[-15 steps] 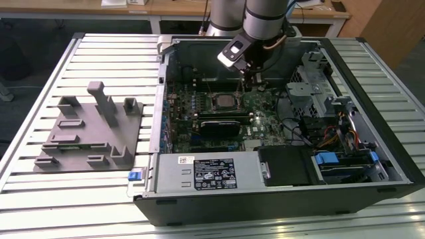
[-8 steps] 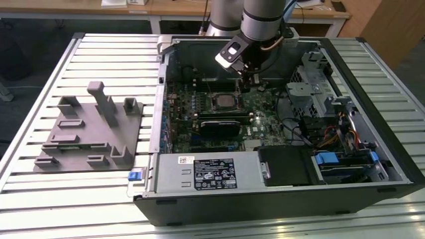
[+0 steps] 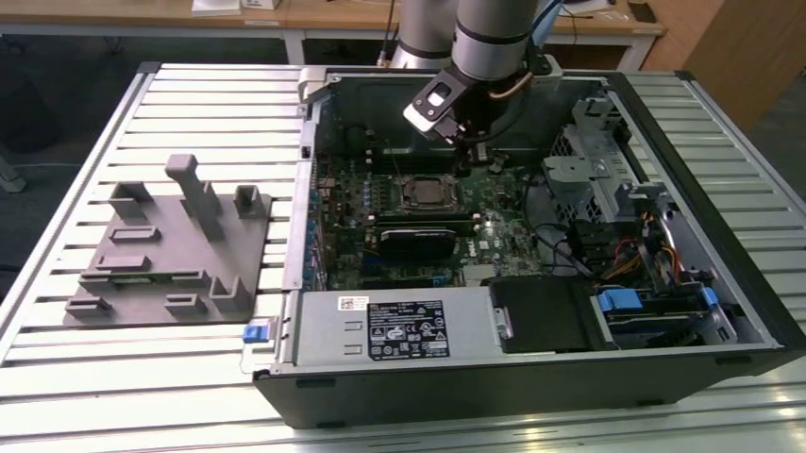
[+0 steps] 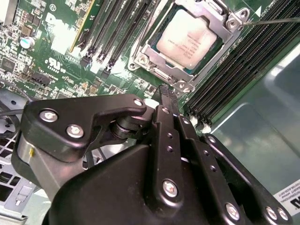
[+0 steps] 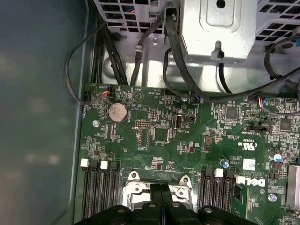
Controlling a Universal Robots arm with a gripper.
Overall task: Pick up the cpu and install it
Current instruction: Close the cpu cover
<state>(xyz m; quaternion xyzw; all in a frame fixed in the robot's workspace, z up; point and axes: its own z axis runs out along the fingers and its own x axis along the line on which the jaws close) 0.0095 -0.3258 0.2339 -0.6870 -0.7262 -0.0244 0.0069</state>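
Note:
The cpu (image 4: 190, 40), a pale silver square chip, lies inside the metal-framed motherboard socket (image 4: 146, 55), with the frame sitting around its edges. In the exterior view the cpu (image 3: 421, 192) sits in the middle of the green board inside the open computer case. My gripper (image 4: 168, 90) hovers just beside the socket, its two black fingers pressed together and holding nothing. In the first wrist view the gripper (image 5: 161, 188) covers the middle of the socket (image 5: 132, 187). In the exterior view the gripper (image 3: 469, 162) hangs above the board, slightly toward the view's right of the cpu.
A grey tray (image 3: 164, 245) with upright fixtures lies outside the case on the exterior view's left. A black heatsink block (image 3: 426, 243) sits near the socket. Memory slots (image 4: 234, 61) flank the socket. Black cables (image 5: 140, 56), a drive cage (image 3: 605, 156) and the power supply (image 3: 396, 326) crowd the case.

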